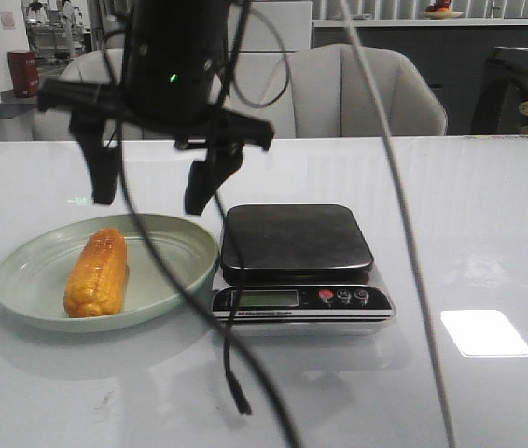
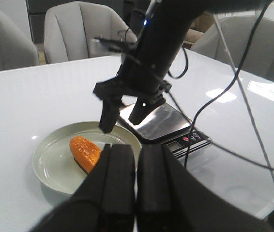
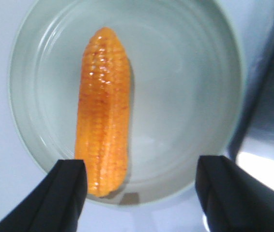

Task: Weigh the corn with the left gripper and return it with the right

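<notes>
The orange-yellow corn [image 1: 98, 273] lies on the pale green plate [image 1: 178, 245], left of the scale. My right gripper [image 1: 152, 196] hangs open above the plate, its fingers apart and empty; in its own view [image 3: 149, 191] the corn [image 3: 103, 106] lies below and between the fingers, nearer one of them. The left wrist view shows that gripper [image 2: 122, 122] over the plate [image 2: 50, 162] and corn [image 2: 84, 152]. My left gripper [image 2: 137, 150] is shut and empty, held back from the plate on the near side; it does not show in the front view.
A black digital kitchen scale [image 1: 297, 238] with an empty platform stands right of the plate, also seen in the left wrist view [image 2: 163, 123]. Black cables [image 1: 231, 364] hang across the front. Grey chairs [image 1: 376, 89] stand behind the white table.
</notes>
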`<state>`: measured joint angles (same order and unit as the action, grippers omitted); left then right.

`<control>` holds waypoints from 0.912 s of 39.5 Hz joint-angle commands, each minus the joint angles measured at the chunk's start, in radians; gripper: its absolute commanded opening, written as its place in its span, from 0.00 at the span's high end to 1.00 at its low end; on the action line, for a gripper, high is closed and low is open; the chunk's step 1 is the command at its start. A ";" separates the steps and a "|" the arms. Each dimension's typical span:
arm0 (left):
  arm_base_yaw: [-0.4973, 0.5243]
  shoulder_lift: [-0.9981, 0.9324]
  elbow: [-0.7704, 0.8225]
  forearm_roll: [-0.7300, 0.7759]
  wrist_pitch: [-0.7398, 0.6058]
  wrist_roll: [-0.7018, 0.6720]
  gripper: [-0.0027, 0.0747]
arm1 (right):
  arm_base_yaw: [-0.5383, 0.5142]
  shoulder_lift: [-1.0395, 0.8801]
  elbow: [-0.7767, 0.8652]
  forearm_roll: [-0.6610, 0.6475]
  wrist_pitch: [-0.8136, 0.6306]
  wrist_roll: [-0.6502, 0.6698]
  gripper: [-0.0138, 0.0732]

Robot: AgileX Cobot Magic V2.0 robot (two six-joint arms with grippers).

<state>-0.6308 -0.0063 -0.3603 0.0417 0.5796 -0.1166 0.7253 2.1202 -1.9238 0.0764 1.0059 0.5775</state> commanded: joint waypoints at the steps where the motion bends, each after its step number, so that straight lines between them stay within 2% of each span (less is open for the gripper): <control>1: 0.002 0.002 -0.021 0.000 -0.082 0.000 0.80 | -0.054 -0.130 -0.037 -0.008 0.062 -0.092 0.18; 10: 0.002 0.002 -0.021 0.000 -0.082 0.000 0.80 | -0.181 -0.235 -0.013 -0.008 0.220 -0.323 0.19; 15: 0.002 0.002 -0.021 0.000 -0.082 0.000 0.80 | -0.249 -0.311 0.060 -0.008 0.232 -0.390 0.19; 25: 0.002 0.002 -0.021 0.000 -0.082 0.000 0.80 | -0.335 -0.561 0.327 -0.008 0.121 -0.503 0.19; 36: 0.002 0.002 -0.021 0.000 -0.082 0.000 0.80 | -0.346 -0.931 0.716 -0.015 -0.058 -0.512 0.19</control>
<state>-0.6308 -0.0063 -0.3603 0.0417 0.5796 -0.1166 0.3853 1.3255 -1.2832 0.0700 1.0468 0.0771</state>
